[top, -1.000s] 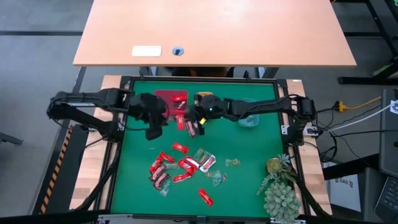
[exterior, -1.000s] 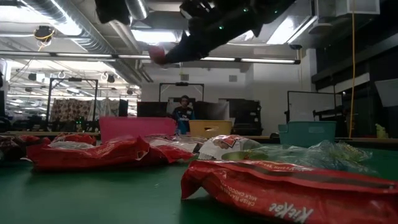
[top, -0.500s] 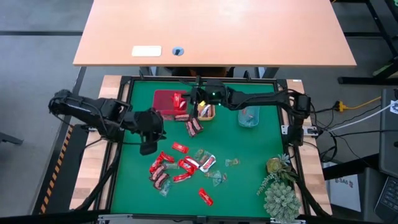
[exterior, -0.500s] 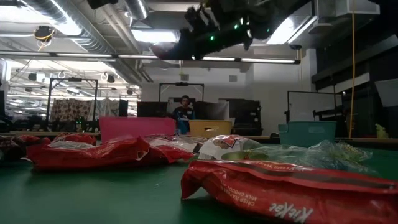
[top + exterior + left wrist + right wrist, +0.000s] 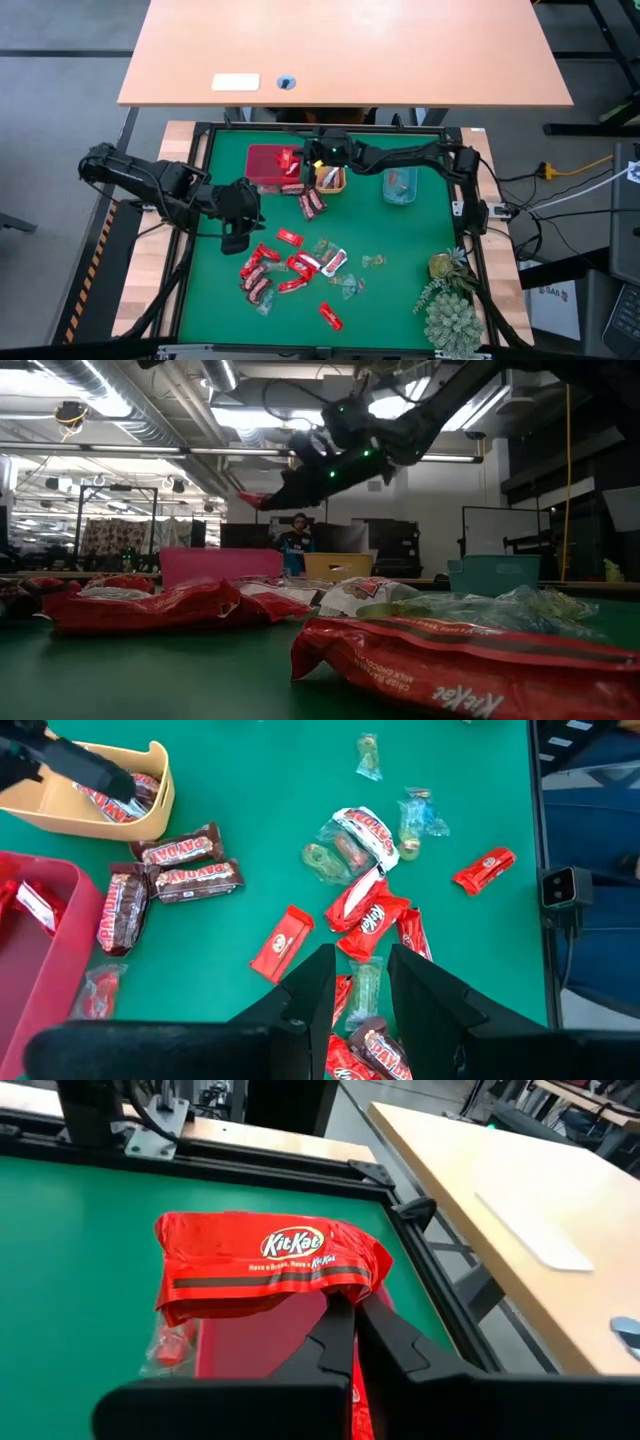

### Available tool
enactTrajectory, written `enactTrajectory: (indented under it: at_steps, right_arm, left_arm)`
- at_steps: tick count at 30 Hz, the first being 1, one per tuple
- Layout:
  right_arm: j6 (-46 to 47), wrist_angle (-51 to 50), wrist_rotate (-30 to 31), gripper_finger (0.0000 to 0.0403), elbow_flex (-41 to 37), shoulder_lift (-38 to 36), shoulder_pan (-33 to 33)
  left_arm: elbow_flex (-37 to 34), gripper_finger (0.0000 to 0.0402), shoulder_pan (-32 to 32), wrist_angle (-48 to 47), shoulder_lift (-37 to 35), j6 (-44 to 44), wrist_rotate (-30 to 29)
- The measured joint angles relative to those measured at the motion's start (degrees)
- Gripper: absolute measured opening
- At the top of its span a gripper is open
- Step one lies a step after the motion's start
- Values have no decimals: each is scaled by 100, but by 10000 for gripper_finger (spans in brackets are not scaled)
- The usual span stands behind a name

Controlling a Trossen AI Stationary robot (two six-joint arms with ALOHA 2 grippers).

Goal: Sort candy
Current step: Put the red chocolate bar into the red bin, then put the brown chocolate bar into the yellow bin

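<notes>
Listing hazards, largest first: table [image 5: 400, 290] candy pile [image 5: 290, 268] untouched. Red tray [image 5: 265, 160], far left; right end effector [image 5: 298, 163] clenched on red candy [image 5: 265, 1265] above it, may miss the rim. Left end effector [image 5: 355, 982] released, empty.

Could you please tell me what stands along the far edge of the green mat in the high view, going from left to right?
red tray → right gripper holding a red candy → orange tray → teal tray

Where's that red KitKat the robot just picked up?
The red KitKat is pinched in the right gripper, held in the air over the red tray at the table's far side.
</notes>
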Motion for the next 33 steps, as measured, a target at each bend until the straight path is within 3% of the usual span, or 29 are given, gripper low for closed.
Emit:
enactTrajectory:
  at_steps: [21, 33]
  right_arm:
    - [-1, 59, 94, 11, 0, 153, 2]
    - [0, 20, 511, 134, 0, 153, 4]
  left_arm:
    - [0, 92, 2, 0, 0, -11, 13]
    - [0, 92, 2, -2, 0, -353, 15]
